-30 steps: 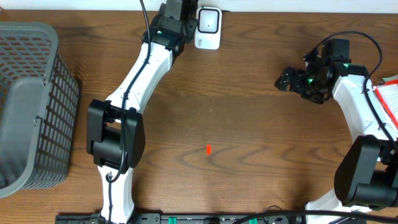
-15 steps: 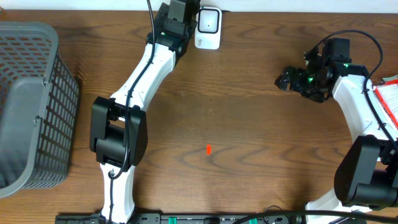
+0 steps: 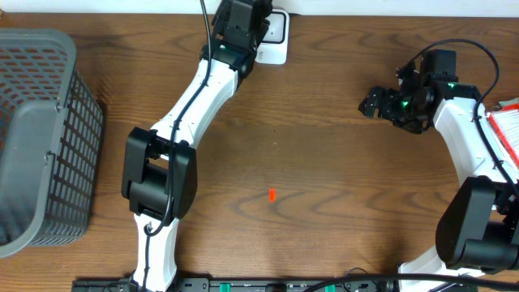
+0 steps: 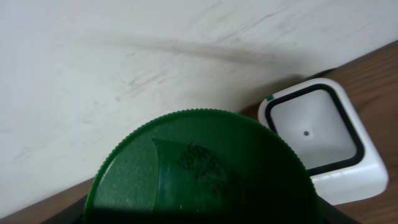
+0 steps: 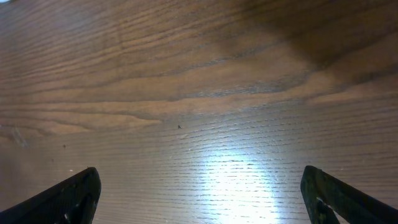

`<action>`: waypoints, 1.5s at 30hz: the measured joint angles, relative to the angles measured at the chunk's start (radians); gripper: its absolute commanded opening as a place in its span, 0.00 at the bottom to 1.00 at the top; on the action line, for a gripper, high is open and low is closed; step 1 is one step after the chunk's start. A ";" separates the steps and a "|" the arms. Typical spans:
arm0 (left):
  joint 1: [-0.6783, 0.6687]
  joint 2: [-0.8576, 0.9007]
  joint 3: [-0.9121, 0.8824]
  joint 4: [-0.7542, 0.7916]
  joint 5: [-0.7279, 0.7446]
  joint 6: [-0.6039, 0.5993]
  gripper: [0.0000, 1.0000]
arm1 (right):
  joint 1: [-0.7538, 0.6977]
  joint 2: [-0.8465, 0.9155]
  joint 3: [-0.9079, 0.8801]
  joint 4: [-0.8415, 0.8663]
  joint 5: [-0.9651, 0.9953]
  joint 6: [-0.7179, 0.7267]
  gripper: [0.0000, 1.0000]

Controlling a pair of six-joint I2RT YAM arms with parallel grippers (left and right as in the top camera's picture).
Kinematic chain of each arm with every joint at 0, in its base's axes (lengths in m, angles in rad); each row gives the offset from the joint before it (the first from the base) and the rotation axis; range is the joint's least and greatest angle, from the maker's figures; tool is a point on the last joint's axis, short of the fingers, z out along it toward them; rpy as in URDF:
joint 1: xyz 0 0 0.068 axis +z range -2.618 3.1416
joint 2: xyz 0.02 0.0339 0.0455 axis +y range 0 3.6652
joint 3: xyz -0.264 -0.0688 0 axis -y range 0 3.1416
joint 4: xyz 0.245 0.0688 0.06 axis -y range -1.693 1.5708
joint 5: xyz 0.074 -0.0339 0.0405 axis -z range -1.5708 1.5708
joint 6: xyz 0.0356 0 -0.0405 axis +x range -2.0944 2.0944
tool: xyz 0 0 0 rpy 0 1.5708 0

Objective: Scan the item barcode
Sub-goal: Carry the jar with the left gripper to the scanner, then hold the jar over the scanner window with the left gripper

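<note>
Left end effector [image 3: 242,18] is at the far edge of the counter [image 3: 324,154], up against the pale wall [image 4: 124,56] and just beside the barcode scanner [image 3: 274,36]. From the left wrist camera, the green-lidded item [image 4: 199,171] fills the lower centre of the view, carried in that end effector; the fingers themselves are hidden behind it. Only the round lid with its ribbed rim shows, bearing a faint embossed mark near its middle; the body and any barcode cannot be made out. The scanner, a white housing with a black-framed window and a small green dot at one corner, sits to the right of the lid and partly behind it; whether the two touch cannot be told. Right end effector [image 3: 371,104] hangs over bare wood on the right side of the counter, well apart from the scanner, its jaws spread wide with nothing between them; the fingertips [image 5: 68,199] stand at the lower corners of the right wrist view. A grey mesh basket [image 3: 81,146] stands at the left edge. A small red mark [image 3: 272,194] lies on the wood near the centre
</note>
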State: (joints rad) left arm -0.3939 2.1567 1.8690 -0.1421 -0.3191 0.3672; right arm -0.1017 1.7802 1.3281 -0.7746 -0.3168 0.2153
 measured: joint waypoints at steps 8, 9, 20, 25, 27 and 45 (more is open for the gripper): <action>-0.005 0.031 0.000 0.042 0.001 0.027 0.28 | 0.000 0.000 0.000 -0.008 0.000 0.000 0.99; -0.005 0.043 0.001 0.047 0.000 0.040 0.28 | 0.000 0.000 0.000 -0.010 0.000 0.000 0.99; -0.056 0.216 0.002 0.115 -0.122 0.248 0.28 | 0.000 0.000 0.000 -0.011 0.011 0.000 0.99; -0.074 0.221 0.002 0.145 -0.137 0.291 0.28 | 0.000 0.000 0.000 -0.011 0.021 0.000 0.99; -0.077 0.221 0.002 0.150 -0.142 0.300 0.28 | 0.000 0.000 0.000 -0.011 0.023 0.000 0.99; -0.075 0.221 0.002 0.194 -0.221 0.366 0.28 | 0.000 0.000 0.000 0.002 0.026 -0.015 0.99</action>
State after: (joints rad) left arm -0.4686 2.3779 1.8706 0.0521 -0.5404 0.7334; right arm -0.1017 1.7802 1.3281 -0.7723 -0.2909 0.2001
